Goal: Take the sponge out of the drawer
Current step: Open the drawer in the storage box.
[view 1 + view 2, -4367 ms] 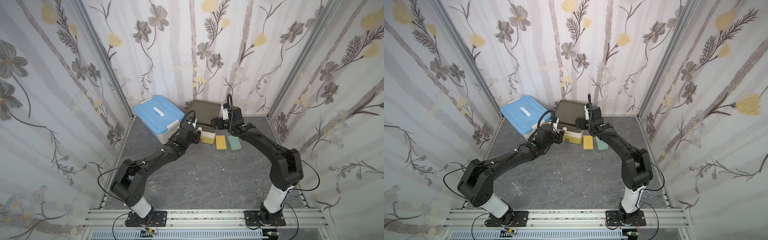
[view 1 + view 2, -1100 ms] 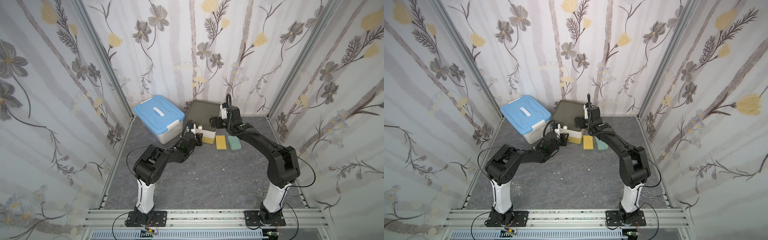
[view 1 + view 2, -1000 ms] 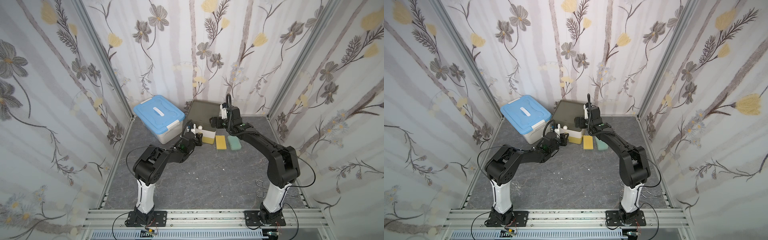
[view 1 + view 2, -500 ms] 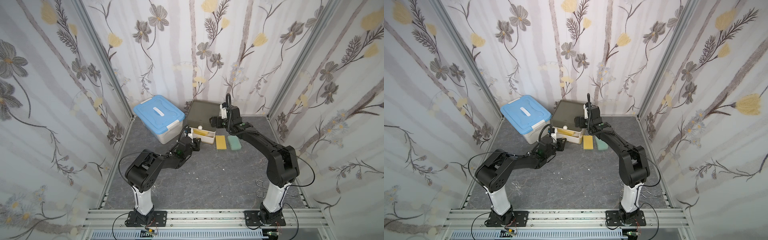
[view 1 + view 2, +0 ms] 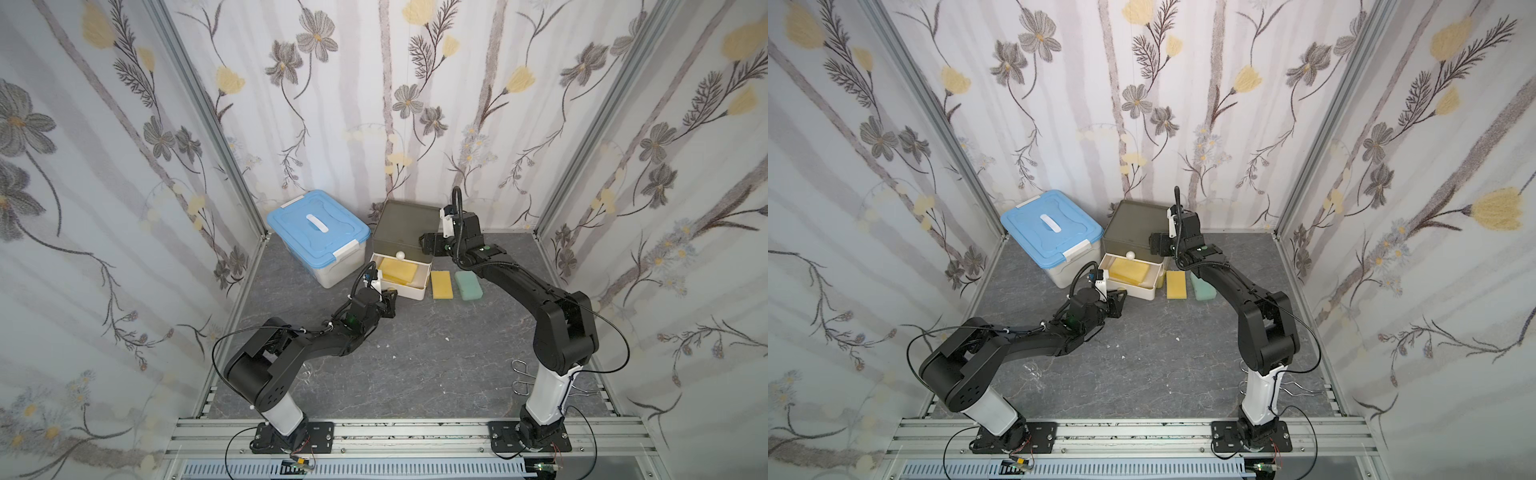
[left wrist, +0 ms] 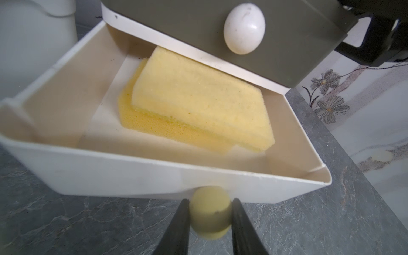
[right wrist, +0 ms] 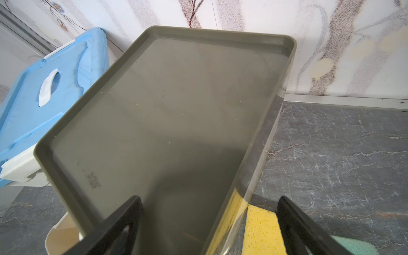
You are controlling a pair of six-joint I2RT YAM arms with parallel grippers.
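Observation:
The white drawer (image 5: 409, 293) (image 5: 1142, 293) (image 6: 110, 174) stands pulled out of the olive cabinet (image 5: 405, 226) (image 7: 165, 110). Inside lies a pale yellow sponge (image 5: 399, 269) (image 5: 1128, 270) (image 6: 198, 99) over a darker yellow layer, its far end under the cabinet. My left gripper (image 5: 390, 297) (image 5: 1119, 301) (image 6: 209, 205) is shut on the drawer's yellowish knob (image 6: 209, 212). My right gripper (image 5: 428, 249) (image 5: 1156, 245) (image 7: 209, 201) is open astride the cabinet's right front corner, one finger over the top, the other beside the wall.
A blue-lidded white box (image 5: 318, 226) stands close to the left of the cabinet. On the grey floor right of the drawer lie a yellow sponge (image 5: 441, 284) and a green sponge (image 5: 468, 284). The upper drawer has a white knob (image 6: 244, 31). Wire hooks (image 5: 521, 374) lie by the right arm's base.
My left gripper has drawn back toward the front with the knob, sliding the drawer out and uncovering the sponge. The right arm has stayed at the cabinet.

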